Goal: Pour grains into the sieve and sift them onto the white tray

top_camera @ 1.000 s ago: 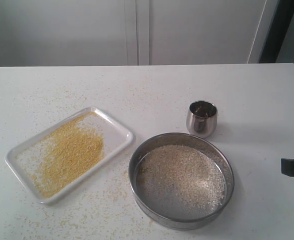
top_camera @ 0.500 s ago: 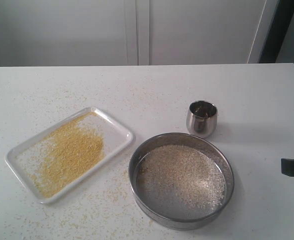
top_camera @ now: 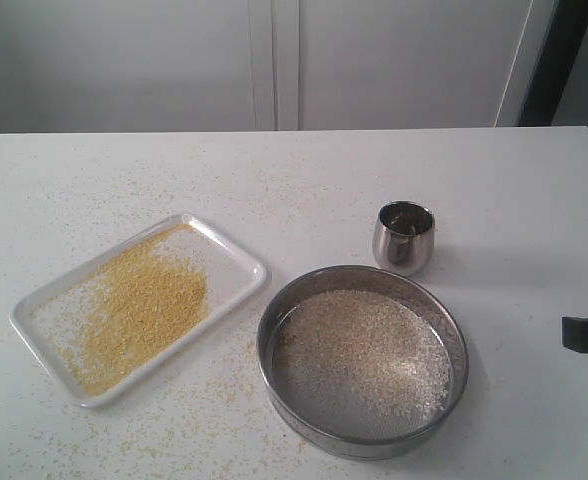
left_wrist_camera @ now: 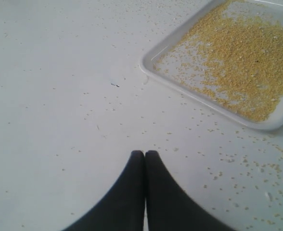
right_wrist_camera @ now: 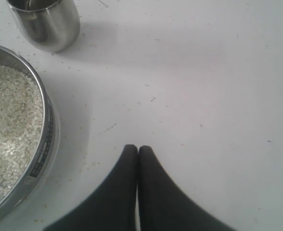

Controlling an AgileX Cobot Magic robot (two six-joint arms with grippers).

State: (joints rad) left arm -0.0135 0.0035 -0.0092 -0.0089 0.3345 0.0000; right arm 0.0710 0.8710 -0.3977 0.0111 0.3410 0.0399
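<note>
As seen from the wrists, left gripper [left_wrist_camera: 144,153] pressed together near white tray [left_wrist_camera: 146,67], right gripper [right_wrist_camera: 137,147] likewise by sieve [right_wrist_camera: 47,130]; from outside only, grains [top_camera: 359,355] across whole sieve.

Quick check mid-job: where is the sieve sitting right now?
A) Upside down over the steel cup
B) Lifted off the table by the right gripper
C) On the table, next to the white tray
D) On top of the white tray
C: the sieve rests flat on the table beside the white tray, with pale grains on its mesh and the steel cup standing separately behind it.
</note>
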